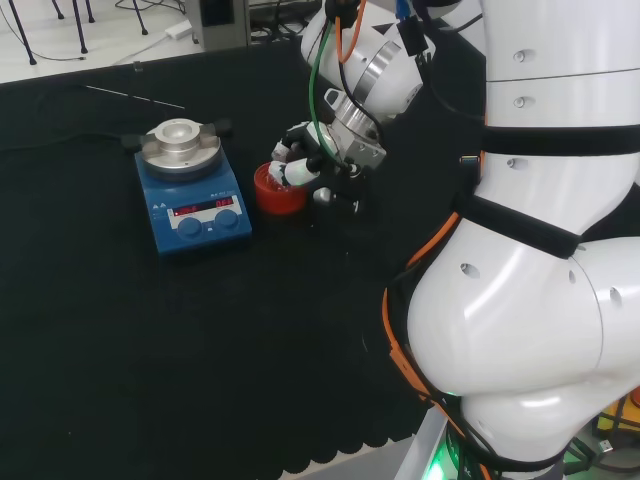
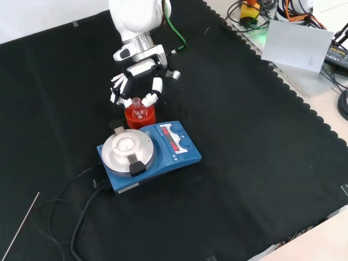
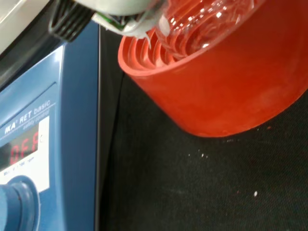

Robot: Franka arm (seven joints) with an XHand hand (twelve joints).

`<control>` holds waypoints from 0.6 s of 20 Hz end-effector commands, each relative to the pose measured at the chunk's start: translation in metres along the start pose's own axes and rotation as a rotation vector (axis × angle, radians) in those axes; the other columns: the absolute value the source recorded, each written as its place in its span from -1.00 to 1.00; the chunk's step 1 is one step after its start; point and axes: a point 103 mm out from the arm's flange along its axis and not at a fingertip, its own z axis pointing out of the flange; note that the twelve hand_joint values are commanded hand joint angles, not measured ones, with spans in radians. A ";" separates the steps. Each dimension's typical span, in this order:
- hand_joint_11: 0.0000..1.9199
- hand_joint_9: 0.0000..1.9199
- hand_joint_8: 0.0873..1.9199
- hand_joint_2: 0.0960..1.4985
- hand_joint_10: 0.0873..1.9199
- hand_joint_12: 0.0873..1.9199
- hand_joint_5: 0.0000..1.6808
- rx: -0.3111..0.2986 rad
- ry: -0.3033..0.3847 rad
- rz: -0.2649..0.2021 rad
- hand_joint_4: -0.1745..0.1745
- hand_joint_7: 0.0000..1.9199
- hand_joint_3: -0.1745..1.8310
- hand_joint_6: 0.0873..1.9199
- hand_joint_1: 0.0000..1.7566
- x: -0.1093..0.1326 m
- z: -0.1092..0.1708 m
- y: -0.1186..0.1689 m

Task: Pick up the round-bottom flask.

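Hovering over the red ribbed stand (image 2: 140,116), the hand (image 2: 137,81) is reaching down from the arm's white wrist, and we are seeing its fingers (image 2: 154,88) spread and hanging around the neck of the round-bottom flask (image 2: 137,107) without, as far as we can judge, closing on it. In the front view the fingertips are sitting on either side of the flask's short neck, with a small gap showing between them and the glass; in the head view the hand (image 1: 300,160) is covering the flask, so contact there is hard to confirm. The flask itself is sitting upright in the stand directly beneath the palm, its clear bulb nested in the red rings, as the wrist view is showing close up (image 3: 207,24) above the stand's red wall (image 3: 226,91).

Just beyond the stand, on the side away from the wrist in the front view, the blue hotplate stirrer (image 2: 149,152) is resting on the black worktop (image 2: 261,163), its round silver plate (image 2: 128,147) facing up and its edge nearly touching the stand. We are also noticing its black cable (image 2: 81,206) trailing across the cloth, well apart from the hand, and a thin rod (image 2: 22,225) lying farther off still.
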 end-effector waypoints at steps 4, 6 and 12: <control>-0.94 -0.43 -0.44 -0.21 -0.45 0.40 -0.06 -0.026 -0.002 0.011 0.01 -0.62 -0.08 -0.21 0.05 0.002 -0.001 0.002; -0.93 -0.42 -0.44 -0.20 -0.45 0.40 -0.05 -0.023 -0.002 0.011 0.01 -0.62 -0.09 -0.20 0.05 0.001 -0.002 0.003; -0.92 -0.41 -0.45 -0.20 -0.46 0.39 -0.07 -0.015 -0.013 0.013 -0.02 -0.61 -0.11 -0.20 0.06 0.004 0.002 0.004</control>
